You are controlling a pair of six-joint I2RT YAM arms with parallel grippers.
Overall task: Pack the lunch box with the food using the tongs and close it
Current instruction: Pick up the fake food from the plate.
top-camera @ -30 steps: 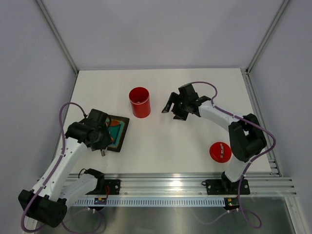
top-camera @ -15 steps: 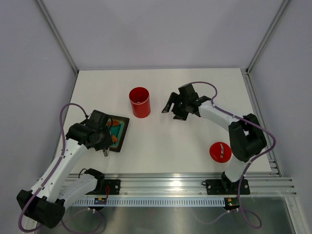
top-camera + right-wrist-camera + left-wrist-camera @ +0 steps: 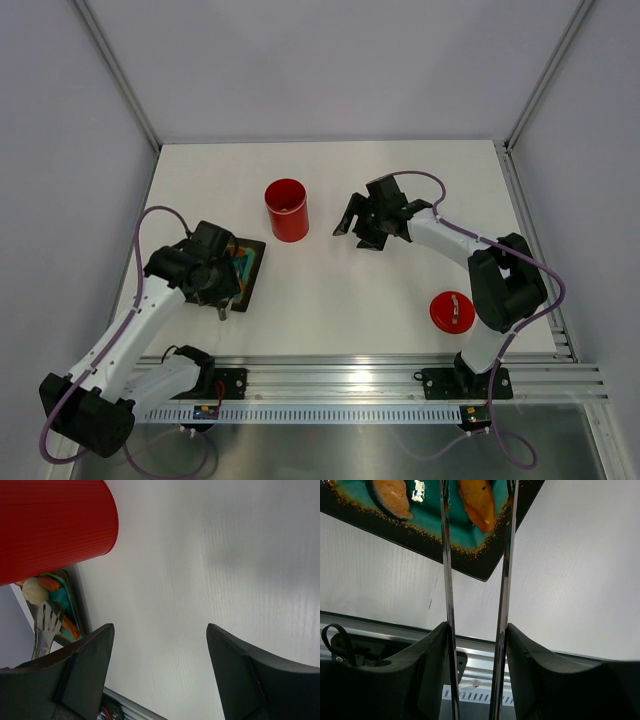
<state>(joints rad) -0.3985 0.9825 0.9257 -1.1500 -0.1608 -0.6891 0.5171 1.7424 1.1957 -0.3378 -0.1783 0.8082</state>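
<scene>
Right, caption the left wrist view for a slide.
Tongs in the left gripper frame an orange food piece on the tray.

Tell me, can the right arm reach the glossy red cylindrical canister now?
Probably yes: the open right gripper hovers beside the red canister, with nothing visible between them.

The white surface point(image 3: 340, 300) carries three things. A black square tray point(image 3: 254, 268) with a teal mat lies flat beneath and just ahead of the left jaws, one corner pointing back toward them. The red lunch box point(image 3: 287, 210) stands upright with its top open, ahead of the right jaws and off to one side, near but not touching. Its flat red lid point(image 3: 451, 312) lies well behind the right jaws, apart from the rest.
</scene>
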